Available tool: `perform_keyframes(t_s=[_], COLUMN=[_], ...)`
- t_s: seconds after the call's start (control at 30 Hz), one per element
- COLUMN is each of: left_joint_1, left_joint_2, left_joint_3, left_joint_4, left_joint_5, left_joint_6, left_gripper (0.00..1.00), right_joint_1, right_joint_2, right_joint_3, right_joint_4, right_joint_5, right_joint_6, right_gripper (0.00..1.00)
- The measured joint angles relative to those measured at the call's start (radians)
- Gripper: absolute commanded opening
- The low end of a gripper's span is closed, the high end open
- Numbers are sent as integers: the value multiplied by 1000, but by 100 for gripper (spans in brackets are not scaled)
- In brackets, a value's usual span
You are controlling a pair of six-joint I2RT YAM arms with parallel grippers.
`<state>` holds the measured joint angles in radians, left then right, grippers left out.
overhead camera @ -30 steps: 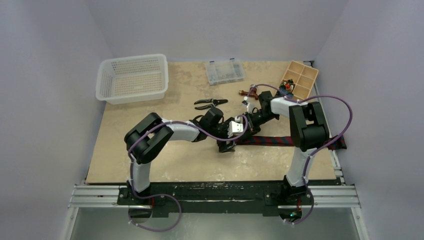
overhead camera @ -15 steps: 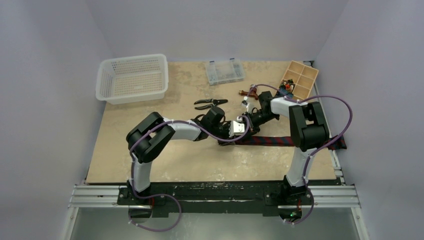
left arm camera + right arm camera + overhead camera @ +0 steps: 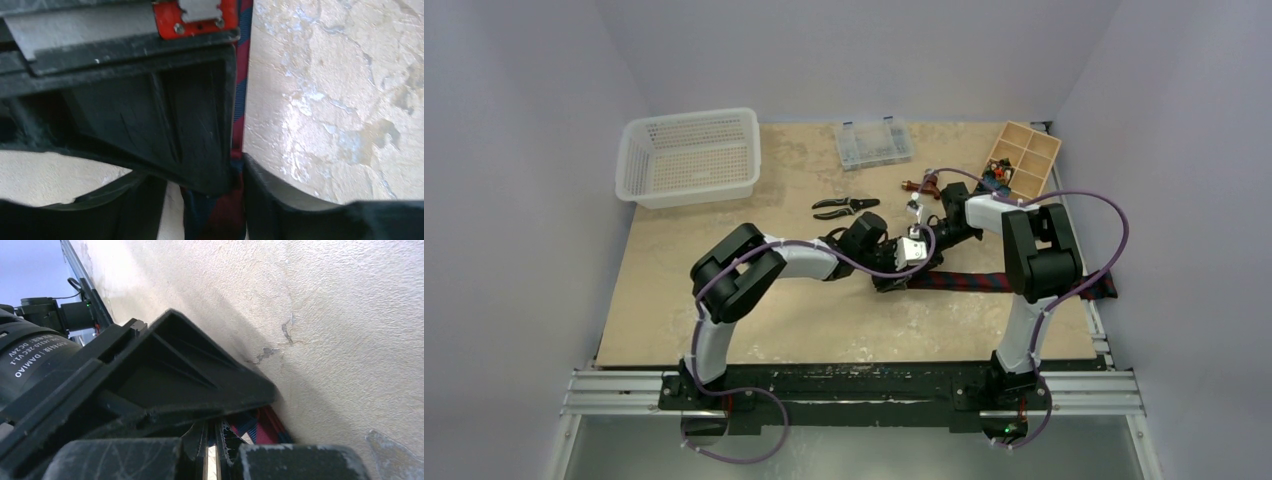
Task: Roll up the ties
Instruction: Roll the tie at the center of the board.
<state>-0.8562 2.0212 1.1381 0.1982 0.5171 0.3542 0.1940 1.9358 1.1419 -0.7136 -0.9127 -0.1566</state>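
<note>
- The left gripper (image 3: 893, 279) has moved to the right since one second ago. Before, it was a little more to the left and nearer to the arm bases; now it stands directly against the right gripper (image 3: 921, 258).
- The elbow of the left arm has shifted to the right as well. The right arm and the tie (image 3: 964, 281) lie as they did before.
- In the left wrist view, the left gripper (image 3: 200, 172) has its jaws spread. The tie (image 3: 215, 215) and the black tip of the right gripper (image 3: 150, 110) are between them. One of its fingers (image 3: 280, 200) is against the edge of the fabric, and beside the other a strip of table (image 3: 350, 100) shows.
- The right gripper (image 3: 212, 450) has its jaws pressed together, with only a thin slit between them. Its tip is at the tie (image 3: 255, 426), but I cannot tell if fabric is caught inside.
- One tie is in view, a flat dark strip with red stripes. It starts at the two gripper tips and runs to the right of them, under the right arm, to the table edge.
- There are two grippers, both at the same end of the tie.
- One pair of pliers (image 3: 844, 207) lies just beyond the left gripper.
- One white basket (image 3: 689, 155) is far to its left and beyond it (near the back wall).
- One clear box (image 3: 874, 143) is well beyond both grippers.
- One wooden tray (image 3: 1022, 160) with compartments is beyond the right gripper, to its right.
</note>
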Motion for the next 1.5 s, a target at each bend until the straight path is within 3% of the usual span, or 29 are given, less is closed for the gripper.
perform_keyframes(t_s=[0.17, 0.33, 0.47, 0.53, 0.87, 1.0, 1.13, 1.37, 1.43, 1.5], left_joint_1=[-5, -8, -10, -9, -2, 0, 27, 46, 44, 43], left_joint_2=[4, -45, -56, -60, -67, -69, -97, -102, -90, -71], left_joint_3=[-2, -80, -97, -97, -95, -97, -149, -169, -156, -137], left_joint_4=[13, 55, 58, 49, 18, 21, 45, 76, 80, 93], left_joint_5=[-21, -47, -54, -56, -48, -39, -7, 13, 11, 6], left_joint_6=[-6, 18, 37, 48, 52, 53, 23, -23, -33, -40], left_gripper=[30, 27, 42, 44, 33, 56, 64, 63, 59, 48], right_joint_1=[-5, -3, -5, -8, -42, -41, -43, -43, -42, -39], right_joint_2=[-2, -2, -2, -2, -1, 7, 21, 37, 48, 64], right_joint_3=[0, -2, -8, -11, -40, -41, -40, -40, -40, -40], right_joint_4=[0, -5, -6, -5, 13, 24, 26, 32, 39, 49], right_joint_5=[-13, -29, -24, -4, 81, 84, 80, 55, 38, 15], right_joint_6=[-5, -7, -9, -9, 0, 12, 29, 45, 52, 60], right_gripper=[0, 0, 0, 0, 0, 0, 0, 0, 0, 0])
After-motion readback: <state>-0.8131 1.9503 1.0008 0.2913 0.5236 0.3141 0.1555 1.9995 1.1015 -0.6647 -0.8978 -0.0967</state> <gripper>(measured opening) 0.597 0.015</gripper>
